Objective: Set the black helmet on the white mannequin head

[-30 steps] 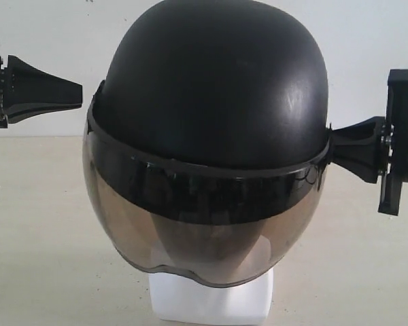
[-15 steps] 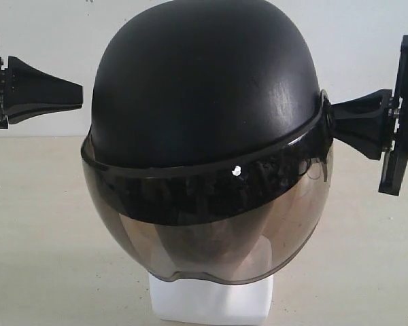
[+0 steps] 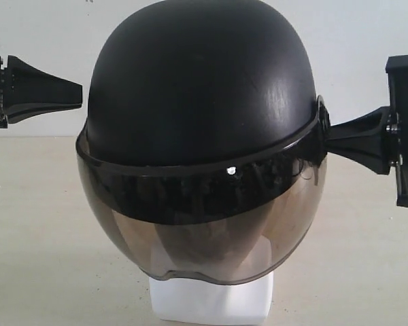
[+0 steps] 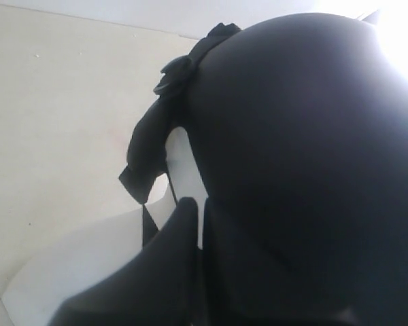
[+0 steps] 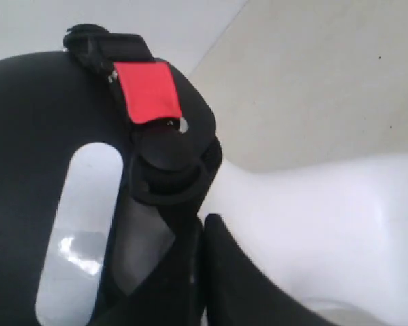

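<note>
The black helmet (image 3: 204,88) sits over the white mannequin head, tilted a little, its right side higher. Its brown visor (image 3: 204,238) hangs over the face, which shows only dimly through it. Below the visor the blocky neck base (image 3: 211,302) shows. My right gripper (image 3: 326,132) is shut on the helmet's side edge at the visor pivot (image 5: 166,170), its fingertips (image 5: 202,227) pressed together beside the white mannequin head (image 5: 326,224). My left gripper (image 3: 80,92) hovers shut a short gap from the helmet's left side, with nothing in it; in its wrist view the shell (image 4: 313,170) fills the right part of the frame.
The head stands on a pale beige table (image 3: 34,224) before a white wall (image 3: 41,27). A black chin strap (image 4: 149,156) dangles from the helmet's rim. A red tab (image 5: 146,92) sits above the visor pivot.
The right gripper lifted the helmet's right side, reversing its tilt, and the helmet shifted slightly left. The right wrist then dropped a little. The left gripper has not moved.
</note>
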Motion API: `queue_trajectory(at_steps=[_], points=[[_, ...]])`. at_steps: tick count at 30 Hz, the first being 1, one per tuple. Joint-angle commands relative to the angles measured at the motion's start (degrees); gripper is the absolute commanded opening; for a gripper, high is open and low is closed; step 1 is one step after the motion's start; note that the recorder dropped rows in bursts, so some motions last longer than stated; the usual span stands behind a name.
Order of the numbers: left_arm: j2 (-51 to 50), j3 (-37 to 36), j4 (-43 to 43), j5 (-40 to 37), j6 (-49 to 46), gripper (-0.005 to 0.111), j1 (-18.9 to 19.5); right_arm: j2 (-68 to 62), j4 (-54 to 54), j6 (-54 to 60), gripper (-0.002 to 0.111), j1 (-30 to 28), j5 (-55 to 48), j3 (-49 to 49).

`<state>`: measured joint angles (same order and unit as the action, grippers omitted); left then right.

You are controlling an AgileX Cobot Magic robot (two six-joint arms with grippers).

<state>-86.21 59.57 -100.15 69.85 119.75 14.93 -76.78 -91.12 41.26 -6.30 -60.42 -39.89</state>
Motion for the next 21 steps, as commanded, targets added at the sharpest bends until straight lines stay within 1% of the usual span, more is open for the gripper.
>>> queue_trajectory(at_steps=[1,5,9,13,16,21], points=[[0.6,-0.3,0.2,0.1,0.4,0.004,-0.1,5.5,0.9,-2.4,0.0,-0.1,3.1,-1.0],[0.6,-0.3,0.2,0.1,0.4,0.004,-0.1,8.7,1.8,-5.0,0.0,-0.1,3.7,-2.8],[0.6,-0.3,0.2,0.1,0.4,0.004,-0.1,10.4,7.7,-10.1,0.0,-0.1,6.8,-4.3],[0.6,-0.3,0.2,0.1,0.4,0.004,-0.1,10.6,4.3,-10.0,0.0,0.0,1.8,-4.3],[0.6,-0.3,0.2,0.1,0.4,0.004,-0.1,12.4,1.4,-9.1,0.0,0.0,1.0,-4.3],[0.6,-0.3,0.2,0.1,0.4,0.004,-0.1,15.9,1.3,-10.3,0.0,0.0,-0.2,-4.3]])
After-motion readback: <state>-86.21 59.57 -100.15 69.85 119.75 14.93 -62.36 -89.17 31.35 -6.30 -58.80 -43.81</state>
